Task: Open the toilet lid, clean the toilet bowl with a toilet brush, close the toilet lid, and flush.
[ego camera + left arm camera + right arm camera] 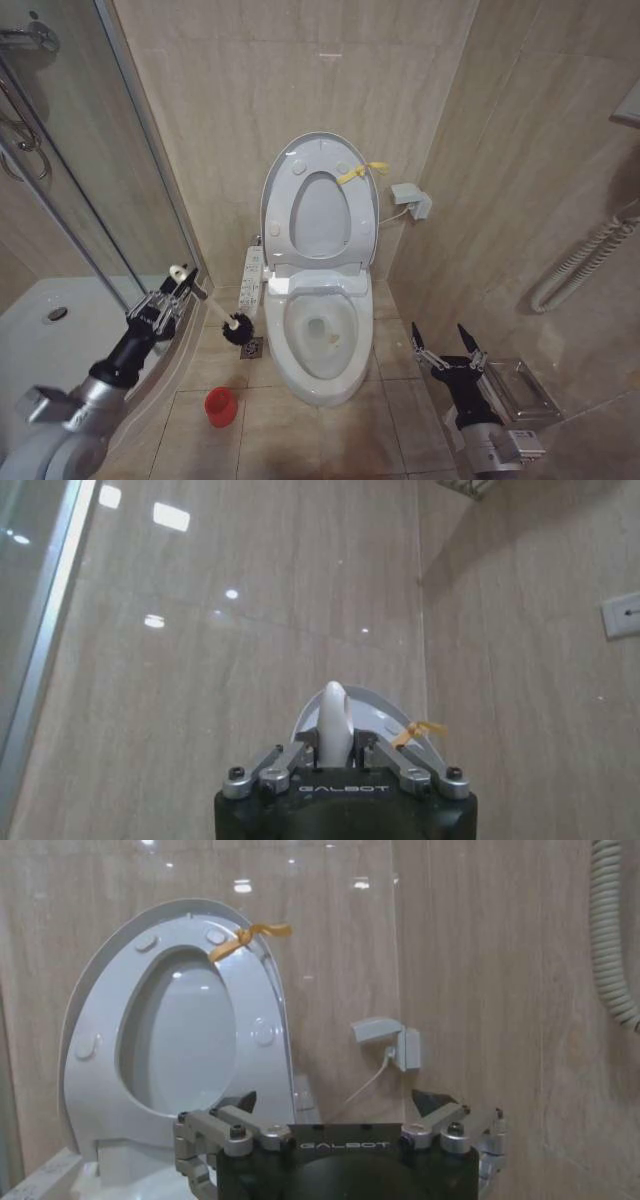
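Head view: the left hand [172, 293] grips the toilet brush [212, 308] by its thin, light, stiff handle, head left of the toilet bowl [320, 340]. The toilet lid [320, 205] stands raised. The right hand [448, 345] waits wide open, empty.

Left wrist view: fingers [310, 742] pinch the handle.

Right wrist view: walls crowd close.

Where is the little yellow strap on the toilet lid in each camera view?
Head view: the yellow strap is at the raised toilet lid's upper right edge.
Left wrist view: strap just right of the lid top, above the left gripper.
Right wrist view: strap atop the lid.
Shared landmark: the lid itself.
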Tool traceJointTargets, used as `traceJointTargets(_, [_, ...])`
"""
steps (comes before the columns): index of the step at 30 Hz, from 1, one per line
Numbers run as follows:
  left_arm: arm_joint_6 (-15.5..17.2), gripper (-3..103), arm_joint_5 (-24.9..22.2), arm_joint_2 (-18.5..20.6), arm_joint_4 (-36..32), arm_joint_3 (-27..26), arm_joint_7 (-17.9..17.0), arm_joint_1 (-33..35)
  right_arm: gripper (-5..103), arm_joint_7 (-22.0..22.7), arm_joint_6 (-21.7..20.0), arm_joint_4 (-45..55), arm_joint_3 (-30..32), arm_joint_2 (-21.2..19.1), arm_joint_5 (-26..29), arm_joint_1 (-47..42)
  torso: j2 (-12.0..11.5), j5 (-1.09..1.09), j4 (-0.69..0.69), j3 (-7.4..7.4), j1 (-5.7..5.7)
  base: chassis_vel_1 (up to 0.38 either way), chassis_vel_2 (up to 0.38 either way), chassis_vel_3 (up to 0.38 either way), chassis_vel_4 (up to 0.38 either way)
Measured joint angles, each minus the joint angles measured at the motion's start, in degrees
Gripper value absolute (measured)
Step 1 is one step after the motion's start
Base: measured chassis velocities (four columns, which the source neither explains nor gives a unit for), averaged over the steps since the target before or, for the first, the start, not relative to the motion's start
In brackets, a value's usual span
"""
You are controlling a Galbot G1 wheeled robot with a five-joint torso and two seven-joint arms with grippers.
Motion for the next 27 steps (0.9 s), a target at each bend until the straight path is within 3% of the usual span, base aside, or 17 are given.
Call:
traceJointTargets(7, [-0.65, 23, -3.42, 3.13, 4.91, 2.18, 1.17, -4.08, 100, 0.00, 0.00, 0.00, 0.00, 0.01, 0.00, 0.00, 0.00, 0.01, 0.01, 0.00, 0.00, 0.000, 0.000, 0.000, 0.000])
traceJointTargets(18, [1.49, 23, -10.44, 7.54, 6.71, 6.83, 4.65, -9.44, 100, 0.00, 0.00, 0.00, 0.00, 0.01, 0.00, 0.00, 0.00, 0.03, 0.01, -0.01, 0.00, 0.000, 0.000, 0.000, 0.000])
traceJointTargets(23, [1.67, 23, -12.52, 9.11, 12.48, 14.75, 5.63, -16.97, 100, 0.00, 0.00, 0.00, 0.00, 0.01, 0.00, 0.00, 0.00, 0.02, 0.01, 0.00, 0.00, 0.000, 0.000, 0.000, 0.000])
traceJointTargets(25, [1.68, 23, -12.63, 9.19, 12.90, 15.24, 5.70, -17.51, 100, 0.00, 0.00, 0.00, 0.00, 0.01, 0.00, 0.00, 0.00, 0.02, 0.00, -0.01, 0.00, 0.000, 0.000, 0.000, 0.000])
traceJointTargets(27, [1.62, 23, -13.80, 9.89, 18.00, 20.03, 6.29, -23.59, 100, 0.02, 0.00, 0.00, 0.00, 0.00, 0.00, 0.00, 0.00, 0.03, 0.01, 0.00, 0.00, 0.000, 0.000, 0.000, 0.000])
